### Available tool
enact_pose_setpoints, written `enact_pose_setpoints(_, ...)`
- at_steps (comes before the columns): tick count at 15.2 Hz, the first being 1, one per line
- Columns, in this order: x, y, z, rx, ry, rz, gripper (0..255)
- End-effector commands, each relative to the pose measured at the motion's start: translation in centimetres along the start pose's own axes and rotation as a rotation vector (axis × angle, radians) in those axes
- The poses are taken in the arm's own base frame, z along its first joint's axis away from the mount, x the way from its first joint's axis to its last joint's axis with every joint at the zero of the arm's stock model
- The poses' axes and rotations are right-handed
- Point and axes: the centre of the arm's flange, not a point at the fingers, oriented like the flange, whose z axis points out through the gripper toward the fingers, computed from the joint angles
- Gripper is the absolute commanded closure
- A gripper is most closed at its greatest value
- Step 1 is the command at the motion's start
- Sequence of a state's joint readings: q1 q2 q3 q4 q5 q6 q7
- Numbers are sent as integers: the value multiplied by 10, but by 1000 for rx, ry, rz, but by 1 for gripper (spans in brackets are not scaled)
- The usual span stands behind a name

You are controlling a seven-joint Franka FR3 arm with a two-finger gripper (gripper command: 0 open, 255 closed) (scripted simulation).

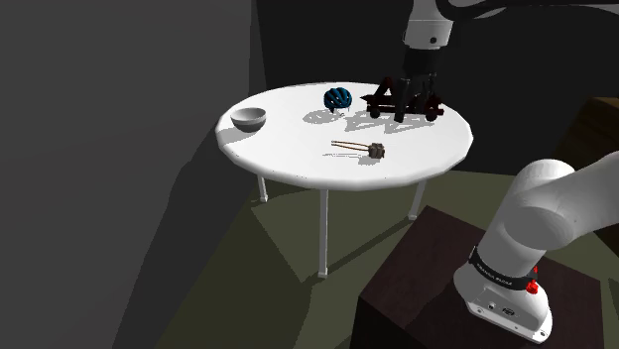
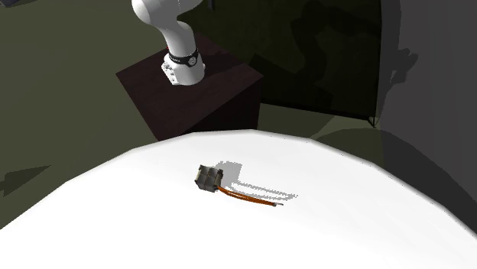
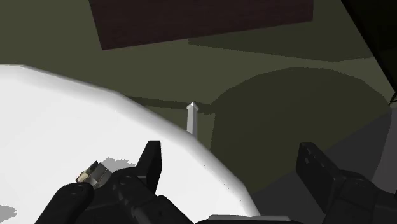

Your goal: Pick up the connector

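Note:
The connector (image 1: 377, 151) is a small grey block with thin orange wires (image 1: 347, 147), lying on the round white table (image 1: 298, 164) near its front edge. In the second exterior view the connector (image 2: 207, 178) rests flat, its wires (image 2: 252, 199) trailing toward that view's right. My black gripper (image 1: 411, 97) hangs high above the table's front edge, apart from the connector. In the wrist view the gripper (image 3: 232, 156) is open with nothing between its fingers (image 3: 151, 164), and the connector (image 3: 95, 175) lies off to the side of one finger.
A grey bowl (image 1: 249, 118) stands at the table's left, and a blue ball-like thing (image 1: 337, 98) sits at the back. A dark red frame-like object (image 1: 397, 104) lies at the table's back right. The dark stand (image 2: 195, 92) is beside the table. A table leg (image 3: 193, 119) shows below the rim.

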State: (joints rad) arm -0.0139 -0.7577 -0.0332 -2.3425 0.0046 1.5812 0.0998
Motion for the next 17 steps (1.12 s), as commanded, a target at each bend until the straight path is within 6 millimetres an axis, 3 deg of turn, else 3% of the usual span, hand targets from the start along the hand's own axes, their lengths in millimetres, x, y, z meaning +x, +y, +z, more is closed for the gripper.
enact_pose_setpoints(1,0,0,0,0,0,0,0)
enact_pose_setpoints(17,123,125,114,4,26,-282,0)
